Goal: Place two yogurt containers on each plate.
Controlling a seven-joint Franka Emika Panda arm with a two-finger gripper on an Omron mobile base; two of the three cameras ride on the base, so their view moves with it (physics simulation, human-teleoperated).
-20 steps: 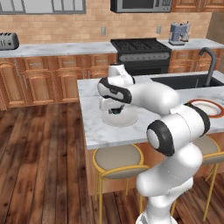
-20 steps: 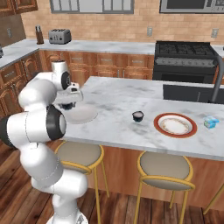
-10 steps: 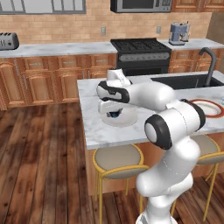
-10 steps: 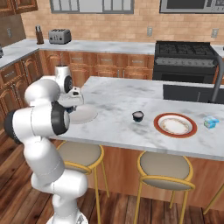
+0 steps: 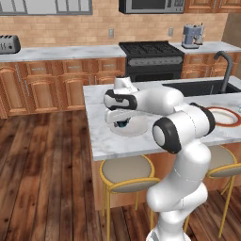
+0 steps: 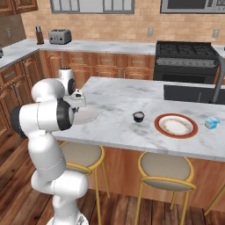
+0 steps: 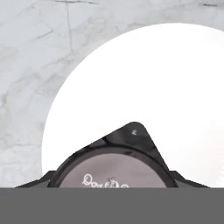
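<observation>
Navy yogurt cup (image 7: pixel 114 168) sits clamped in the gripper (image 5: pixel 122 124), just above the pale plate (image 7: pixel 175 87).

Arm folded low, hand (image 5: pixel 122 123) pointing down, fingers closed on cup.

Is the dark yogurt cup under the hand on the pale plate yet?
Over it, contact unclear. The dark yogurt cup sits at the gripper above the pale round plate.
</observation>
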